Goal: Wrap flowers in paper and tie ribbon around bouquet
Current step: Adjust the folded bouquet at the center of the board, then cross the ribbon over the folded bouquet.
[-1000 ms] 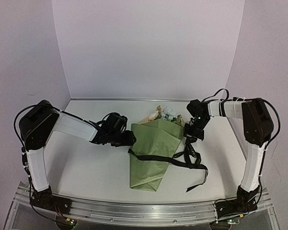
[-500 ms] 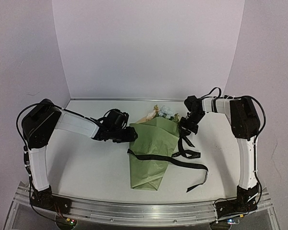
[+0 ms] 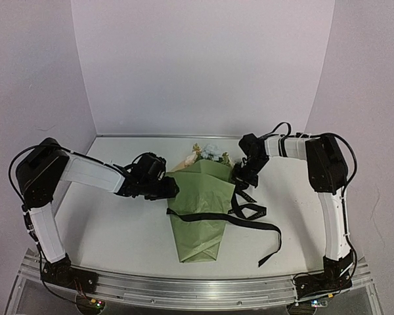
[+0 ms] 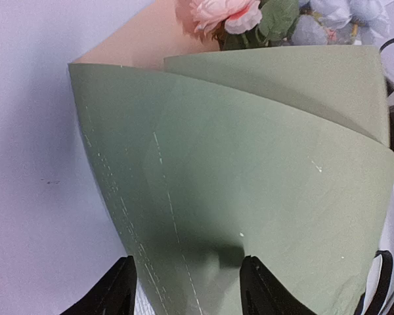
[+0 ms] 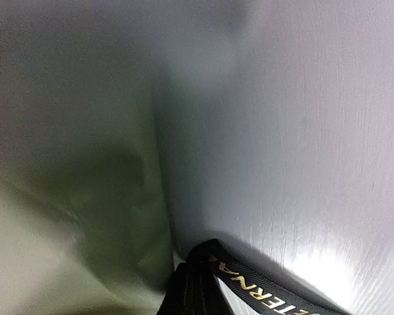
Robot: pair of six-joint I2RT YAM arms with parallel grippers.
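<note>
- The bouquet (image 3: 200, 216) lies at the centre of the table (image 3: 118, 230). Its long axis runs up and down the top view, with the tip toward the bottom edge and the wide mouth toward the top. The flowers (image 3: 209, 152) show at that mouth.
- The ribbon (image 3: 249, 223) lies across this axis as a band over the cone's middle. Its left end sits at the cone's left edge. To the right of the cone it loops loosely, and a free tail trails off to the lower right.
- The right gripper (image 3: 240, 177) is at the cone's upper-right rim. Its jaws are closed on the ribbon, and the right wrist view shows the lettered strip pinched at the bottom of the frame, with the paper (image 5: 65, 216) just to its left.
- The left gripper (image 3: 169, 190) is at the cone's left edge, just above the ribbon's left end. In the left wrist view its jaws stand part-way apart with the cone's fold between them. The paper dimples beside one finger (image 4: 259, 289), but I don't judge this a hold on the bouquet.
- The relation that matters for the next move: the ribbon crosses the cone at a right angle, held only on the right side. Its left end is nearer the left arm, and the tail is nearer the right arm.
- My judgement is that tying needs the right-hand length carried over or under the cone toward that left end.
</note>
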